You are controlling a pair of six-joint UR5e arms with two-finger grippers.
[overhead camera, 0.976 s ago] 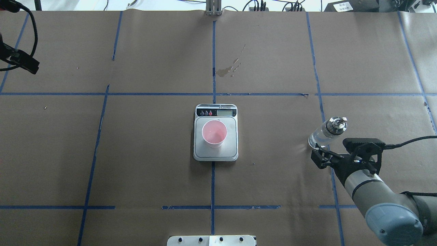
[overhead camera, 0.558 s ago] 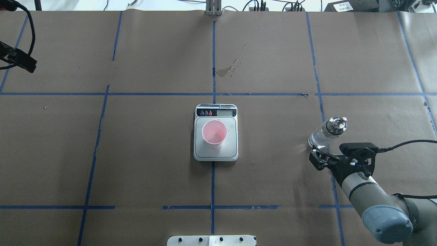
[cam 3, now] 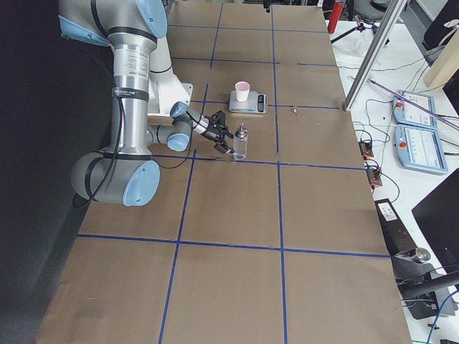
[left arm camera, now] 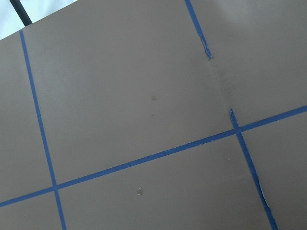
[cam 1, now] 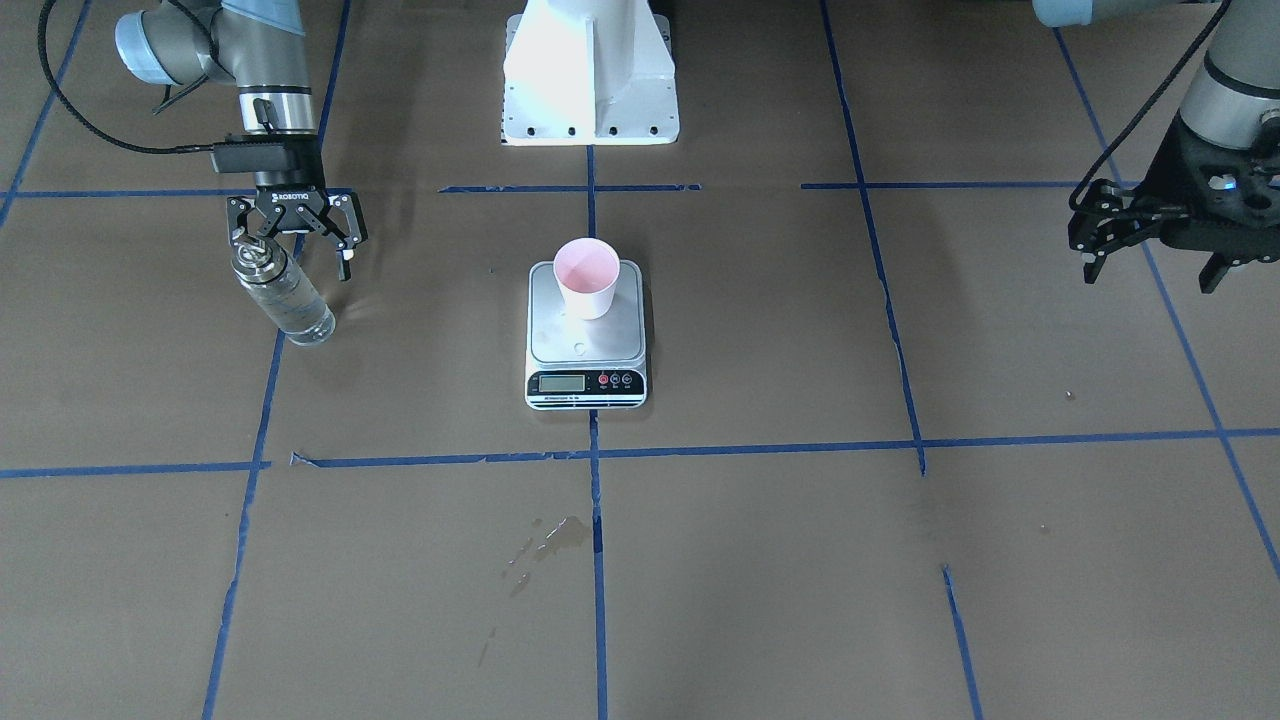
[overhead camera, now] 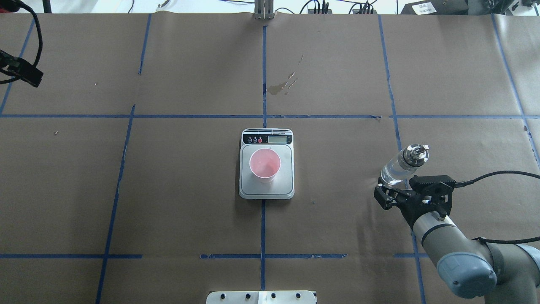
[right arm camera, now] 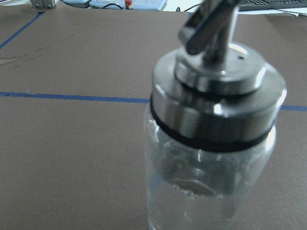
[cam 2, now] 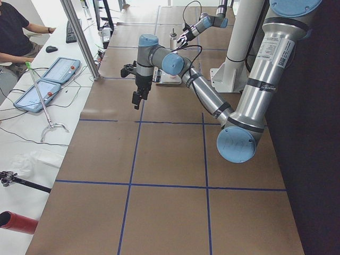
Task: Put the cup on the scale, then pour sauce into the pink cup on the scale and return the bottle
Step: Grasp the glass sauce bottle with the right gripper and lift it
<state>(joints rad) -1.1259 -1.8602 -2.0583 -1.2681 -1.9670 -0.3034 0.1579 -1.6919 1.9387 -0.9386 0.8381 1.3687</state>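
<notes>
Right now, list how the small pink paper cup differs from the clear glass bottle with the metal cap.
The pink paper cup stands on the scale's steel platform; the glass bottle stands on the brown table paper toward the robot's right. The cup is opaque and open-topped; the bottle is see-through and capped. The open right gripper is beside the bottle; none is near the cup. Both stand upright.

1. Right arm (cam 1: 262, 95) reaches low beside the bottle. Right gripper (cam 1: 292, 255) points away from the base, fingers spread wide.
2. Left arm (cam 1: 1235, 90) is raised by the left edge. Left gripper (cam 1: 1150, 272) points down, fingers apart.
</notes>
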